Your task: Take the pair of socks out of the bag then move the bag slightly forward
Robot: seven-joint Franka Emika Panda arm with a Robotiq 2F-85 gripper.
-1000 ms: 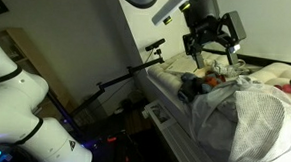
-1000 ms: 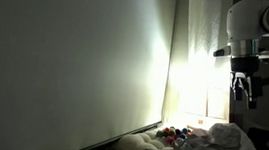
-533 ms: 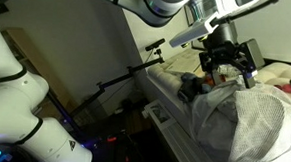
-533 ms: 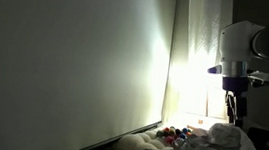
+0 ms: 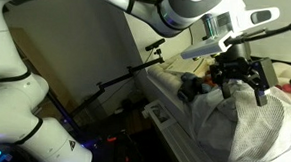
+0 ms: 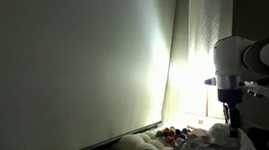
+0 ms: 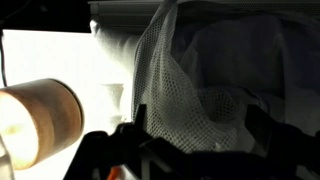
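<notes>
My gripper (image 5: 243, 89), jaws spread wide and holding nothing, hangs just above the bag (image 5: 247, 128); a dark bundle, probably the pair of socks (image 5: 190, 89), sits at the bag's edge, so I judge both steps not yet done.

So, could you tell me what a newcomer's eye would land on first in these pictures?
Most likely the white mesh laundry bag, bulging at the right of an exterior view, with the open gripper poised right above it. In the wrist view its netting hangs through the middle of the frame. After that comes the glaring window in an exterior view, with the robot arm dark against it.
</notes>
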